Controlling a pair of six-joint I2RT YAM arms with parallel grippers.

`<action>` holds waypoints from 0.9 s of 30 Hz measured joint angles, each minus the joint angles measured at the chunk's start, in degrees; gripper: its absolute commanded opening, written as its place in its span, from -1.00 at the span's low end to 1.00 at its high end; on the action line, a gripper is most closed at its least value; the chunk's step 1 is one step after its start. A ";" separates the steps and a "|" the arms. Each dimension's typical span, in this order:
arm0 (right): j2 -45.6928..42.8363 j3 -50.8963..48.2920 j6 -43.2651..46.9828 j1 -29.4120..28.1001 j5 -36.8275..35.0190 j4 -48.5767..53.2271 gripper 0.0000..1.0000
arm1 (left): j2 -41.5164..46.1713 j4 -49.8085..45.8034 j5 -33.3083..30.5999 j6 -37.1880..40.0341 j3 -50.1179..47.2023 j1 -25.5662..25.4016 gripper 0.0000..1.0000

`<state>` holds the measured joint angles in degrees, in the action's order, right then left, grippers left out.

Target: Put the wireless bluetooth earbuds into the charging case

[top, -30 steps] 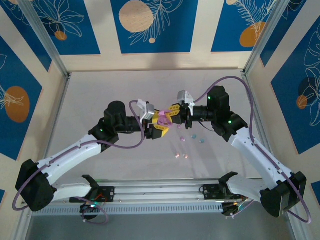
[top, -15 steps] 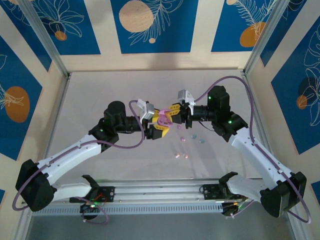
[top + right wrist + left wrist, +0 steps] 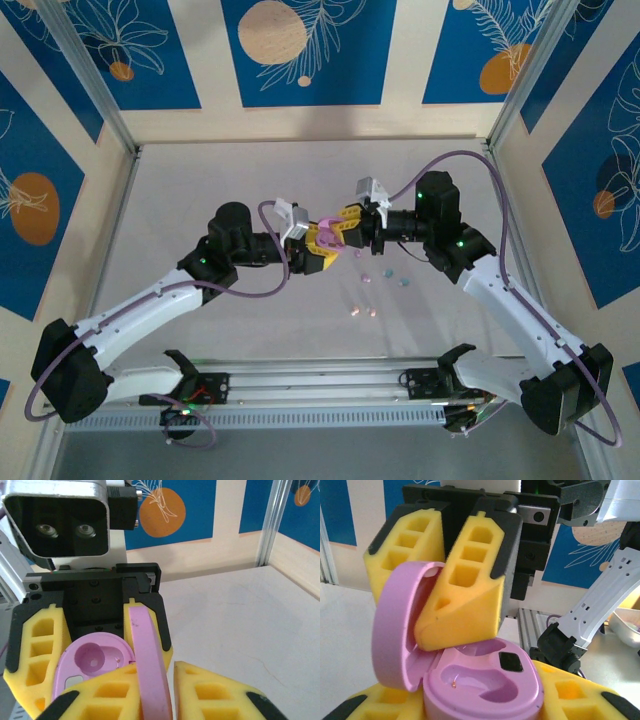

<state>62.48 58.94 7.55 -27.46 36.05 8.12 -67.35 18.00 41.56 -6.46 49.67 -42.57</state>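
Observation:
A pink charging case point(image 3: 326, 236) hangs above the table's middle, lid swung open. My left gripper point(image 3: 318, 252) is shut on its base point(image 3: 485, 690), yellow foam pads pressed on both sides. Both earbud sockets point(image 3: 470, 682) in the base look empty. My right gripper point(image 3: 338, 230) meets it from the right. The lid point(image 3: 147, 660) stands edge-on between the right gripper's point(image 3: 167, 690) open fingers, against the left pad, with a gap to the right pad. Several tiny earbuds lie on the table to the right: two purplish point(image 3: 365, 281), light blue point(image 3: 404, 282) and peach-pink point(image 3: 353, 312).
An aluminium rail point(image 3: 330, 385) runs along the near edge between the arm bases. Patterned walls with metal posts point(image 3: 95, 85) enclose the white table point(image 3: 200, 180) on three sides. Purple cables point(image 3: 470, 160) loop over both arms.
My left jaws have narrowed onto the case base. My right jaws have eased slightly apart around the lid. Both arms have stayed in nearly the same place.

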 measured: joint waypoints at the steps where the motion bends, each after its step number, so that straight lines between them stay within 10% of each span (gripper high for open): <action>1: -0.02 0.00 -0.37 0.00 -0.33 -0.17 -0.24 | 0.04 0.00 -0.17 -0.02 -0.02 0.00 -0.35; 12: -3.37 1.07 -10.03 0.98 -6.47 1.38 0.34 | 0.33 7.52 -2.32 -3.10 -4.39 -0.07 -0.40; 27: 3.82 2.10 -38.38 17.77 -17.11 19.93 -0.12 | 7.02 13.14 -11.28 -3.91 -13.09 -0.09 -0.40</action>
<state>66.30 61.04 -30.83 -9.69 18.94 28.05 -60.34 31.14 30.28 -10.37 36.58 -42.65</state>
